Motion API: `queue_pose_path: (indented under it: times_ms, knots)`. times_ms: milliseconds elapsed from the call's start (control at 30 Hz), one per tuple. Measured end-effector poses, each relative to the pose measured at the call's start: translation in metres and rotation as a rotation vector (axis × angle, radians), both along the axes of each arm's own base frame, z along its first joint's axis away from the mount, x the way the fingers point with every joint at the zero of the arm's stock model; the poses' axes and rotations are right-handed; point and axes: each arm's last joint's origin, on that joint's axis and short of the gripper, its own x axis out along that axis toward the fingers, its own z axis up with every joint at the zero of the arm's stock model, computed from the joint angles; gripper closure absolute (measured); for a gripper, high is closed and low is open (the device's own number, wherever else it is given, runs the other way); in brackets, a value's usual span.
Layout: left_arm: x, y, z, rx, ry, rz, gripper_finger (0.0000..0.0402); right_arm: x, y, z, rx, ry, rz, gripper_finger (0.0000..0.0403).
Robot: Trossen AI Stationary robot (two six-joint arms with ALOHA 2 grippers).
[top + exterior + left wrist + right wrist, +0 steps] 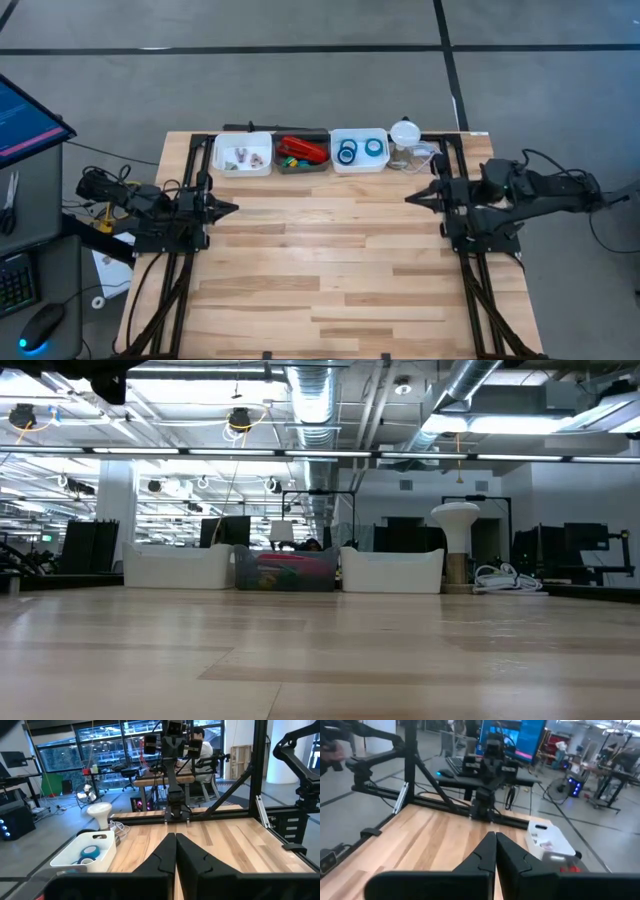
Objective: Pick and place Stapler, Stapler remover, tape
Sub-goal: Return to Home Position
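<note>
The red stapler [303, 149] lies in the dark middle bin [280, 163] at the table's far edge. Two blue tape rolls [360, 150] lie in the white right bin [358, 166]; they also show in the left wrist view [89, 854]. The white left bin [243, 167] holds small pale bits. The stapler remover I cannot make out. My left gripper [235, 208] is shut and empty at the table's left. My right gripper [408, 199] is shut and empty at the table's right.
A white lamp-like object [405, 132] and a coil of white cable [425, 156] sit right of the bins. Black frame rails [470, 290] run along both sides. The wooden table top [320, 270] lies between the arms. A person sits beyond the table [202, 742].
</note>
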Motion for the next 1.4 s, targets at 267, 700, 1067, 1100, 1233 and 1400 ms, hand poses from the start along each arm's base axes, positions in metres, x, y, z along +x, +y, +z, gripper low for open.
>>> queue_pose_path:
  times_ms: [267,700,1067,1100,1233,1400]
  knots:
    - [0.000,0.001,0.000,-0.002,-0.004,0.030,0.0400,-0.008,-0.017,-0.002,0.020,0.027,-0.038,0.0403]
    - [0.000,0.001,0.000,-0.002,-0.004,0.039,0.0400,-0.057,-0.018,-0.033,0.061,-0.128,-0.053,0.0403]
    - [0.001,0.001,0.000,0.001,0.003,0.047,0.0400,-0.076,-0.018,-0.056,0.087,-0.231,-0.130,0.0403]
    - [0.001,0.001,0.000,0.002,0.005,0.049,0.0400,-0.075,-0.019,-0.059,0.091,-0.212,-0.140,0.0403]
    - [0.001,0.001,0.000,0.003,0.006,0.052,0.0400,-0.078,-0.019,-0.057,0.088,-0.240,-0.169,0.0403]
    - [0.002,0.001,-0.001,0.005,0.011,0.057,0.0400,-0.076,-0.020,-0.060,0.080,-0.235,-0.193,0.0403]
